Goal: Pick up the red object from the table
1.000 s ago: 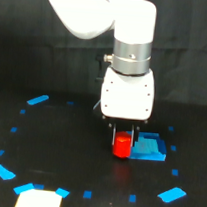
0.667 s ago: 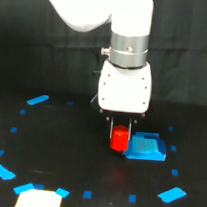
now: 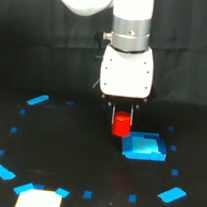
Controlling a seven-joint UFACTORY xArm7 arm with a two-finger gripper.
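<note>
The red object (image 3: 122, 124) is a small bright red-orange cylinder held between the thin fingers of my gripper (image 3: 122, 122), below the white wrist housing. The gripper is shut on it and holds it lifted above the black table (image 3: 68, 154), just left of and above the flat blue rectangular patch (image 3: 144, 147). A faint red reflection shows on the table below.
Small blue tape marks ring the table. Larger blue patches lie at the exterior view's far left (image 3: 37, 100), near left (image 3: 3, 172) and near right (image 3: 171, 195). A pale white-yellow patch (image 3: 39, 199) sits at the front left edge.
The gripper has risen with the red object in it; the object has left the table surface and hangs higher beside the blue patch.
</note>
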